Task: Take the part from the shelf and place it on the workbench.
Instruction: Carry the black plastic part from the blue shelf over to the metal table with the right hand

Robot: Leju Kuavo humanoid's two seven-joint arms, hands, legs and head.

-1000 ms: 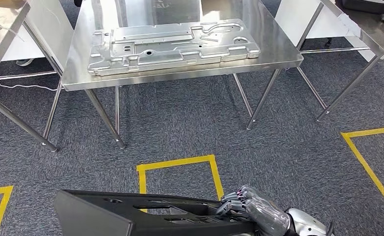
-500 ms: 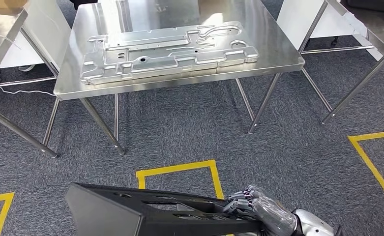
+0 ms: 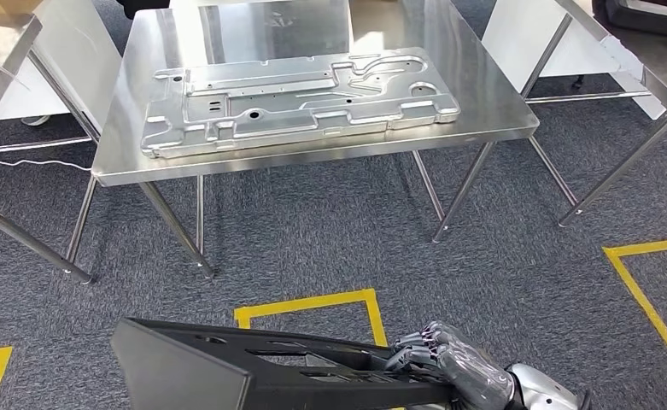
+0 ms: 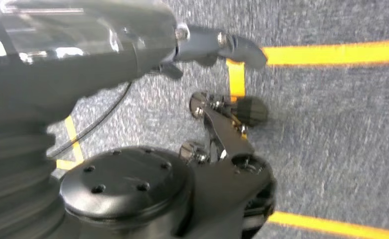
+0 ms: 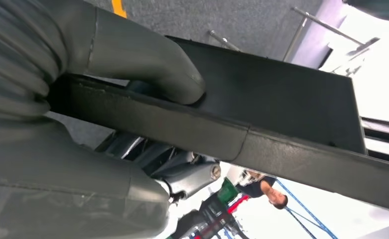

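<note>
Right hand [image 3: 449, 363] grips the long black moulded plastic part [image 3: 253, 371] at lower frame; keep it level approaching the steel bench [image 3: 483, 94].

The view has swung: the surface [image 3: 313, 145] with its metal panel [image 3: 300, 102] sits slightly lower and larger in frame, and the black part [image 3: 253, 371] reaches less far left.
</note>
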